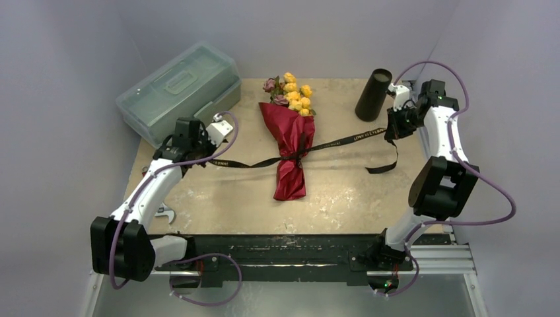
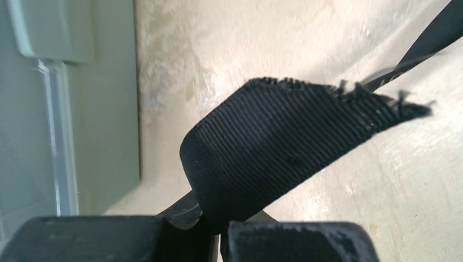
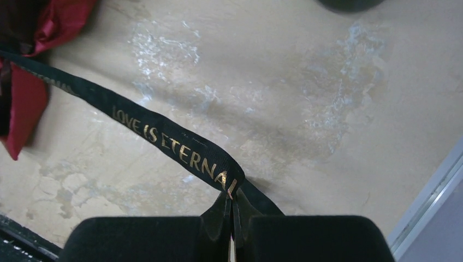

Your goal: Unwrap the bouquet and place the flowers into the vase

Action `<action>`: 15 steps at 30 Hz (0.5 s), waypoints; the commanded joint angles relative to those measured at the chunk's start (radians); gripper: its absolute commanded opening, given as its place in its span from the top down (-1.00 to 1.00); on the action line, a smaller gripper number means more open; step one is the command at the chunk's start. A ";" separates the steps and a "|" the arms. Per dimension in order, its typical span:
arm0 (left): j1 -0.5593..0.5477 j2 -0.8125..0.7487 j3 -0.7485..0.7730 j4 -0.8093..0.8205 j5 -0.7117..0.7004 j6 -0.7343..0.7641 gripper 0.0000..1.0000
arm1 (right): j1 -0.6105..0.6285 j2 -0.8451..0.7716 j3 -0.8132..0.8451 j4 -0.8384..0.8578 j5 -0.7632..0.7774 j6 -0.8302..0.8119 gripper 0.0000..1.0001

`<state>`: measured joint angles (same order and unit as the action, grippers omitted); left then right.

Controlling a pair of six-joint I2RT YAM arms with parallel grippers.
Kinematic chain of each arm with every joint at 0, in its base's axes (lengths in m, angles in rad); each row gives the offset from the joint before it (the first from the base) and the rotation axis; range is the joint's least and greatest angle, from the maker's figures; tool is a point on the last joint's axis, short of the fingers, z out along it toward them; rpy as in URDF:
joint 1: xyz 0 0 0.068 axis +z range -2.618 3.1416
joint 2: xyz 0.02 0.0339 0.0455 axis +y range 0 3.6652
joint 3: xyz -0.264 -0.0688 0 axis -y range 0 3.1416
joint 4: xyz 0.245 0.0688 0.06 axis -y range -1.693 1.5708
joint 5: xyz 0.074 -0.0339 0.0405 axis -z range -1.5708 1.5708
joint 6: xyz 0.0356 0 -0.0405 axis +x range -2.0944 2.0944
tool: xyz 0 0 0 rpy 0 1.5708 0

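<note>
The left gripper (image 2: 218,240) and right gripper (image 3: 233,229) are pinching opposite ends of the black woven ribbon (image 1: 343,139); the red-paper cone bouquet (image 1: 290,135) is lying crosswise between them.

The right gripper (image 3: 232,215) pinches the ribbon (image 3: 164,137) (gold letters read LOVE IS ETERNAL), which runs up-left over the table (image 3: 338,125) to the red-wrapped bouquet (image 3: 22,103).

**Passage around the cone-shaped red-paper bouquet (image 1: 290,148).** A black printed ribbon (image 1: 343,140) ran from its waist to both sides, barring low passage. Behind-left stood a translucent green-grey lidded plastic box (image 1: 177,89); behind-right, a tall matte black cylindrical vase (image 1: 373,94). Before it, beige tabletop (image 1: 350,198) lay open.
</note>
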<state>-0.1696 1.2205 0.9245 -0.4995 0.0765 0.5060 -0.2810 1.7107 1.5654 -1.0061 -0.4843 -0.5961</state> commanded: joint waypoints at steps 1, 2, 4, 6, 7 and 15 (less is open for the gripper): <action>0.005 -0.008 -0.049 0.013 -0.093 0.104 1.00 | -0.005 0.003 -0.020 0.064 0.099 -0.007 1.00; 0.005 -0.002 -0.060 0.014 -0.104 0.116 1.00 | -0.005 0.011 -0.016 0.064 0.105 -0.001 1.00; 0.005 0.004 -0.084 0.030 -0.120 0.131 1.00 | -0.005 0.016 -0.014 0.072 0.116 0.012 1.00; 0.005 0.014 -0.108 0.047 -0.138 0.146 1.00 | -0.005 0.017 -0.014 0.086 0.130 0.019 1.00; 0.005 0.019 -0.118 0.054 -0.151 0.154 1.00 | -0.005 0.018 -0.016 0.094 0.142 0.023 1.00; 0.008 0.061 -0.193 0.139 -0.274 0.225 1.00 | -0.006 0.038 0.013 0.141 0.200 0.040 1.00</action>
<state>-0.1696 1.2640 0.7597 -0.4343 -0.0986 0.6708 -0.2817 1.7344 1.5448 -0.9146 -0.3302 -0.5732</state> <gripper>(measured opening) 0.003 0.005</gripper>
